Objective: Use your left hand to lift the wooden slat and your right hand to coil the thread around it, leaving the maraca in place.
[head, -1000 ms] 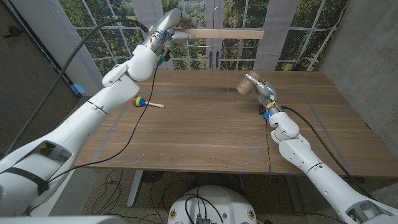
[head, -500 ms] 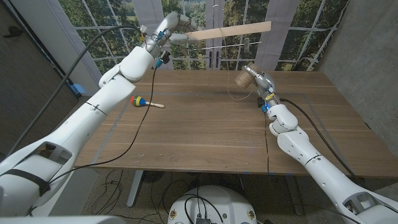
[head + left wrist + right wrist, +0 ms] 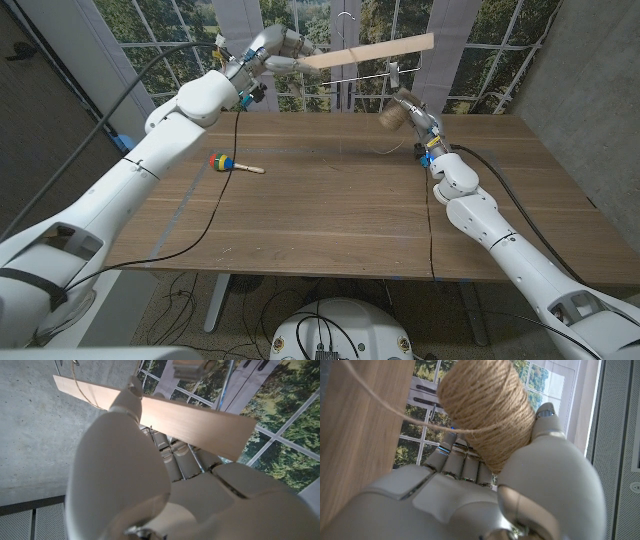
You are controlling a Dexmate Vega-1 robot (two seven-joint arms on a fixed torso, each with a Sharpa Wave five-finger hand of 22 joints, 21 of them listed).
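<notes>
No text, label, brand, number or sign could be read in any view, neither on the robot's arms nor on the things.

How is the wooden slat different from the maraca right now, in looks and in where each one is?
The wooden slat is held up in the air by the left hand; the maraca lies on the table, with no hand touching it. The slat is a long, flat, pale plain strip; the maraca is short, with a round multicoloured head and a thin handle. Thread runs to the slat, none to the maraca. Both look wooden.
</notes>
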